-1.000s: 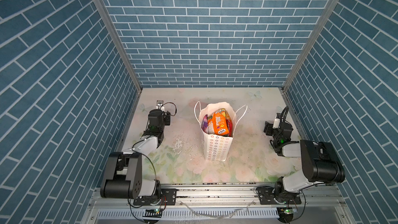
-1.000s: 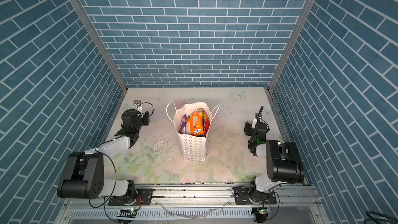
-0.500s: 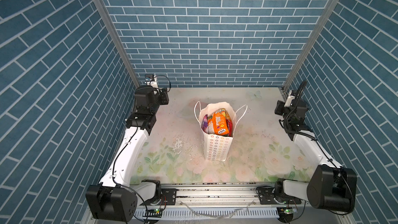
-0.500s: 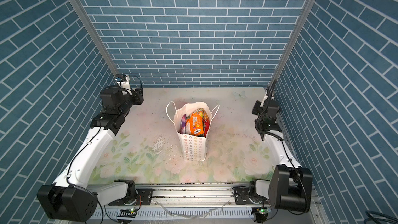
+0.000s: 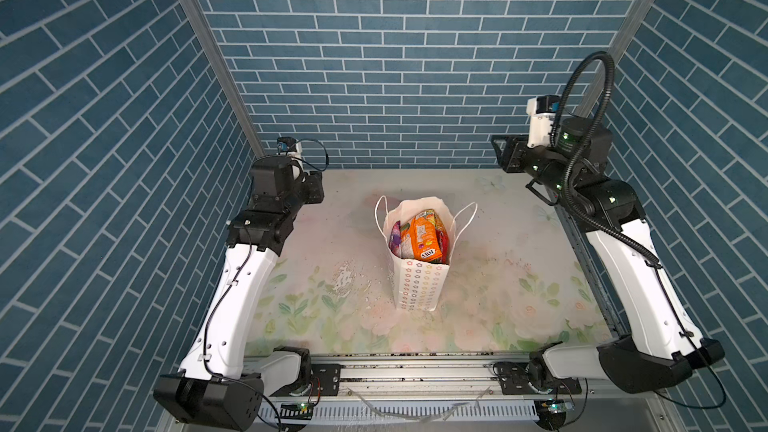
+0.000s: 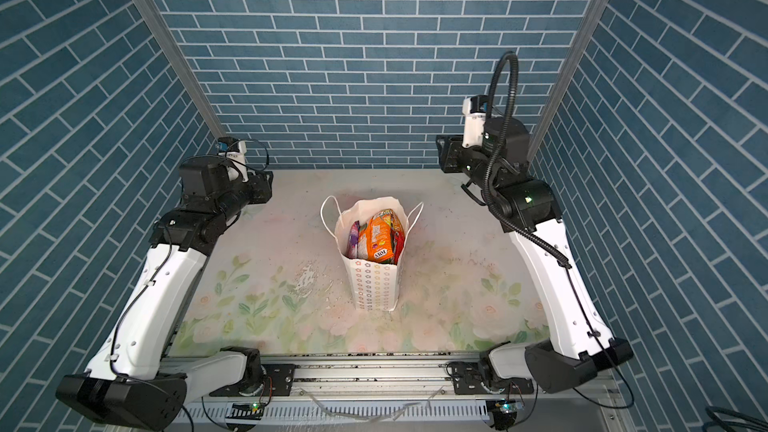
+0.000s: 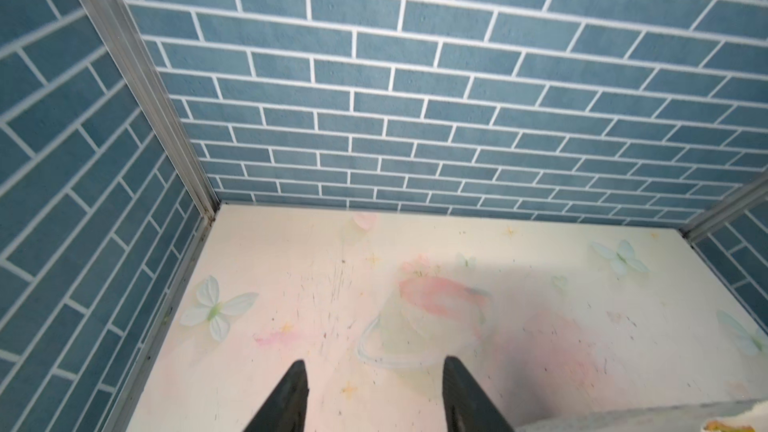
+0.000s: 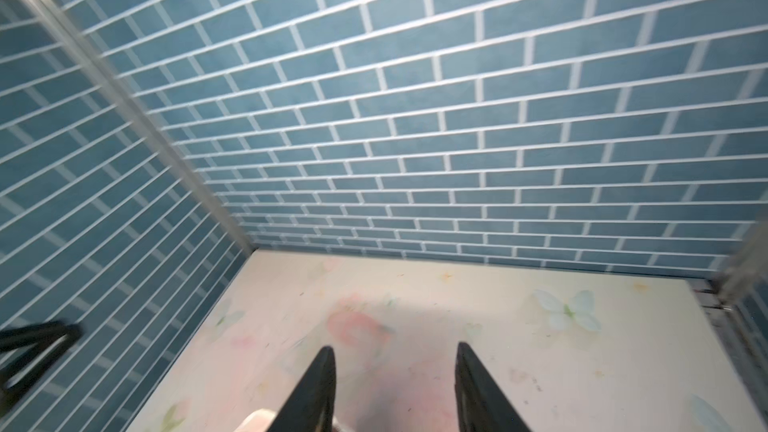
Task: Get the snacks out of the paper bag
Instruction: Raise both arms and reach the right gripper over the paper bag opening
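Currently the paper bag (image 5: 417,284) stands upright midway across the worktop (image 5: 498,297), mouth up, between both arms and well apart from each. Left pincer (image 7: 374,367) and right pincer (image 8: 395,351) hang raised near the far corners, jaws half apart, empty; neither is clearly nearer. An orange FOX'S packet (image 5: 424,236) stands on end between a purple packet (image 5: 395,238) and a red packet (image 5: 444,241); access is from above.

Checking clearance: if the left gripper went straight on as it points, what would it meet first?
The left gripper has nothing near; probably the table first, then the back wall, depth unclear. The paper bag sits aside.
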{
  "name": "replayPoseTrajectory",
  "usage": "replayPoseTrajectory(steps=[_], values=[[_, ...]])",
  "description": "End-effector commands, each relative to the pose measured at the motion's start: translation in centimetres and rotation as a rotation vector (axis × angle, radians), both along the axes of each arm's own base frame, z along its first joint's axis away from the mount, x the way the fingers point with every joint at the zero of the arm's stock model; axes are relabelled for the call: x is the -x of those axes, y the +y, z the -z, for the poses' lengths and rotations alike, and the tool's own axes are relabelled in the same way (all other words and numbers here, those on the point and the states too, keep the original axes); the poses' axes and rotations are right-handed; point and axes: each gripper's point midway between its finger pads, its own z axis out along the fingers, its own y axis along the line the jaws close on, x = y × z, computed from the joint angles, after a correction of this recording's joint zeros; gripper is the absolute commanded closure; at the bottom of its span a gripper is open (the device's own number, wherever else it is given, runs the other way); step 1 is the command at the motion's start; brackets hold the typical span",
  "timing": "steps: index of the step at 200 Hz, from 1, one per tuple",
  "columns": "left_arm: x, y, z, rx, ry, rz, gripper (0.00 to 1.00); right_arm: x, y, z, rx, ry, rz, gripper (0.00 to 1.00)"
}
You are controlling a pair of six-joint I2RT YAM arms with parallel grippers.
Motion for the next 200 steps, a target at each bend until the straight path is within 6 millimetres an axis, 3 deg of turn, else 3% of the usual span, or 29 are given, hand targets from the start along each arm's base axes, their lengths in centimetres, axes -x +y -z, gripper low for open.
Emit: replayPoseTrajectory(steps=[1, 29, 52, 70, 104, 149, 200], values=[[0.3, -0.9, 0.8, -0.006, 0.044, 0.036, 0.47, 2.7, 4.8, 6.0, 0.152, 0.261, -0.199, 0.55], [-0.2, -1.7, 1.5, 0.001, 0.064, 0.06, 0.48, 5.1, 10.0, 7.5, 0.248, 0.359, -0.365, 0.55], [-0.6, -2.4, 1.8, -0.004, 0.071, 0.074, 0.47, 6.6, 11.9, 9.6, 0.315, 0.459, -0.432, 0.55], [-0.9, -2.8, 2.0, -0.008, 0.078, 0.082, 0.47, 7.1, 11.4, 12.0, 0.382, 0.558, -0.414, 0.55], [-1.3, -3.1, 2.4, -0.016, 0.095, 0.09, 0.47, 8.3, 8.6, 15.4, 0.508, 0.709, -0.312, 0.56], [-2.0, -3.9, 2.7, -0.035, 0.116, 0.108, 0.48, 10.7, 7.4, 17.6, 0.583, 0.829, -0.308, 0.56], [-2.2, -4.5, 3.3, -0.071, 0.141, 0.122, 0.48, 10.9, 8.3, 19.4, 0.583, 0.901, -0.318, 0.6]])
